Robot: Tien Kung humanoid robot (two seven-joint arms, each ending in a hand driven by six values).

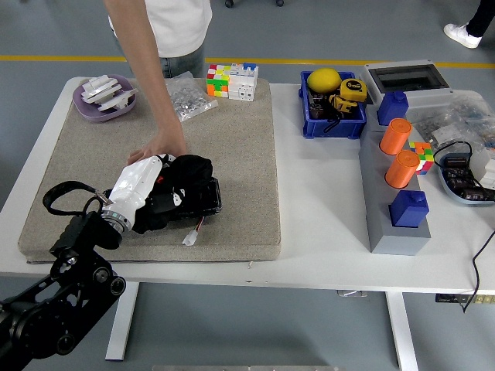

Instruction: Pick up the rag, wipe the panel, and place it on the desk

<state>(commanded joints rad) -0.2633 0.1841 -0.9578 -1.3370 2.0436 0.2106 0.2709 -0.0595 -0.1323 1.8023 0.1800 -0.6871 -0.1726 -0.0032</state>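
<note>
At the left of the frame you see a black rag [186, 171] over a glossy black panel [193, 202] on a beige-grey mat [232, 154], with a lilac bowl [104, 99] upper left, a blue bin [332, 116] holding a yellow ball [323, 79], and two orange cylinders [398, 153] right.

We have only 1 view, from high on the robot's side, facing forward and down. The white tabletop [325, 193] runs out of the frame at the right, its near edge low, grey floor along the top and bottom.
</note>
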